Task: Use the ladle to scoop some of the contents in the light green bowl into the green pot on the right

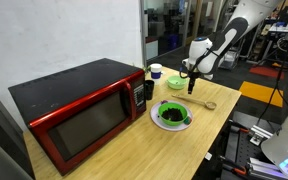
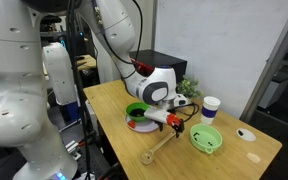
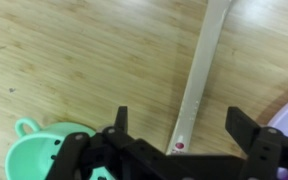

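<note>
Ladle (image 1: 204, 103) lies flat on the bench (image 1: 134, 150) in an exterior view, just beside the green pot (image 1: 172, 115) on the side away from the microwave (image 1: 79, 110). Gripper (image 1: 190, 88) hangs above the handle end. Light green bowl (image 1: 176, 83) sits past the pot, near the gripper.

In an exterior view with the pot (image 2: 136, 112) further back, the ladle (image 2: 159, 150) lies between the pot and the bowl (image 2: 206, 139), touching neither.

Wrist view: gripper (image 3: 181, 135) has its jaws spread wide to either side of the handle tip of the ladle (image 3: 199, 70) and grips nothing. Bowl rim (image 3: 44, 145) shows beside it.

Progress, as judged: the ladle is not in hand. The pot's inside reads dark, so any transfer cannot be confirmed. If none was made, the grasp, dip, carry and tip are all left.
</note>
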Available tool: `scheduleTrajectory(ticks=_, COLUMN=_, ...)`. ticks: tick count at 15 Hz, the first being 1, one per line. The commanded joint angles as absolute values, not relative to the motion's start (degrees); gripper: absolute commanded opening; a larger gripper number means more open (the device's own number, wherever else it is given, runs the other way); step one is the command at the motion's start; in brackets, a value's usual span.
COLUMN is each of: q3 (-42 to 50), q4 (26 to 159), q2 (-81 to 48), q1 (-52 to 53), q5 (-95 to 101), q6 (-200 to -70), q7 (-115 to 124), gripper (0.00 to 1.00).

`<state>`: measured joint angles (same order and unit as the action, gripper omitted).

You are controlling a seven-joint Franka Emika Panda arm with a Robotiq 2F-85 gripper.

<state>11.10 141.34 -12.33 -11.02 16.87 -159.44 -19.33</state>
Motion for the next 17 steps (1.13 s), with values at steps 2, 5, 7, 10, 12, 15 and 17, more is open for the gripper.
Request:
scheduleTrajectory(ticks=2, q3=7.1, q4=140.0, q2=-2.4, q1=-10.4, q5=10.4, q6=-147.7, q7=-23.5, gripper=1.00)
scheduleTrajectory(ticks=5, q3=5.4, q4=139.0, q2=4.5, q1=-8.3, q5=3.2, q6=-139.5, q7=-27.3, gripper=1.00)
scheduleTrajectory(ticks=7, q3=5.3, q4=138.3, q2=8.8, q1=-6.2, q5=0.2, q6=-134.6, q7=-28.7, gripper=1.00)
scheduleTrajectory(ticks=10, q3=5.3, q4=138.2, q2=14.9, q1=-3.1, q5=-2.4, q6=-126.7, q7=-27.3, gripper=1.00)
scheduleTrajectory(ticks=12, q3=5.2, q4=138.7, q2=18.6, q1=-0.6, q5=-4.9, q6=-121.4, q7=-28.0, gripper=1.00)
scheduleTrajectory(ticks=15, q3=5.5, q4=137.9, q2=18.8, q1=0.9, q5=-5.3, q6=-119.2, q7=-26.8, gripper=1.00)
scheduleTrajectory(ticks=17, q3=5.3, q4=138.3, q2=20.9, q1=2.4, q5=-6.5, q6=-116.6, q7=-26.9, gripper=1.00)
